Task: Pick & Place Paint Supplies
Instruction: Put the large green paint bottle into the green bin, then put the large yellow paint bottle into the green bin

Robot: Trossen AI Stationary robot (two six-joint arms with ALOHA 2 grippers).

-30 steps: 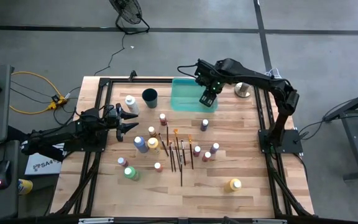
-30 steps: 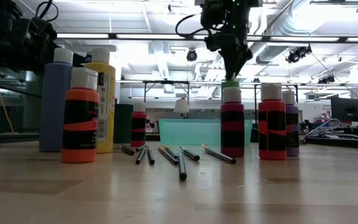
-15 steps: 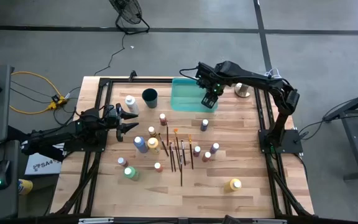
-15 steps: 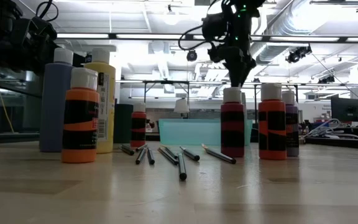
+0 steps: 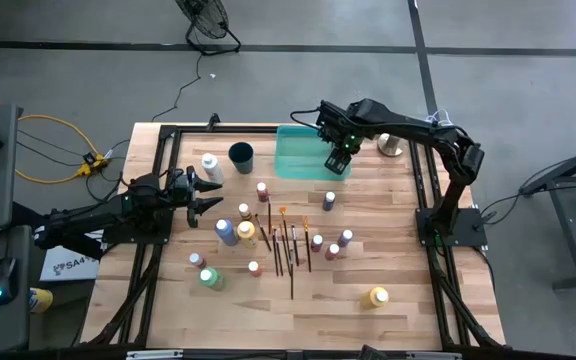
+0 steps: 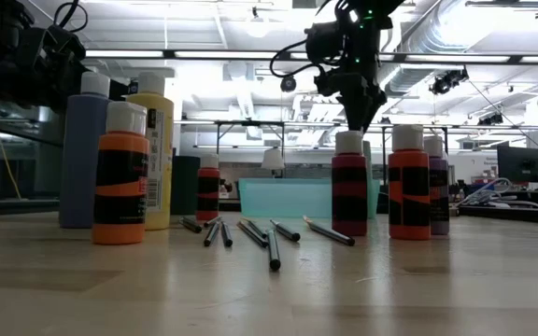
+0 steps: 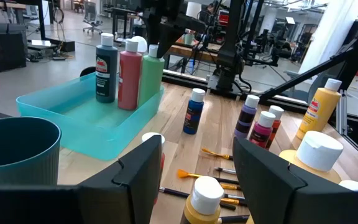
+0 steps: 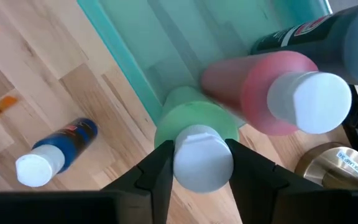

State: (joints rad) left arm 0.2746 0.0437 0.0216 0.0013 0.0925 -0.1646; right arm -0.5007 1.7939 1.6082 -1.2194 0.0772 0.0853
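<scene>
A: Where did things stand on the table (image 5: pixel 398 250)?

B: The tray (image 5: pixel 298 152) held three bottles. The right gripper (image 5: pixel 336 160) stood over the green bottle (image 8: pixel 194 127), fingers (image 8: pixel 157 168) on each side of its white cap (image 8: pixel 202 157); whether they gripped or had let go, I couldn't tell.

A: How would it handle?

B: Probably light, stiff plastic, smooth; best taken at the cap. The left gripper (image 5: pixel 206 190) waited partly open, empty, near the cup (image 5: pixel 241 156).

Robotics lab: concrete floor (image 5: pixel 298 90), ceiling ducts (image 6: pixel 474 28), workbenches (image 7: pixel 185 53).
</scene>
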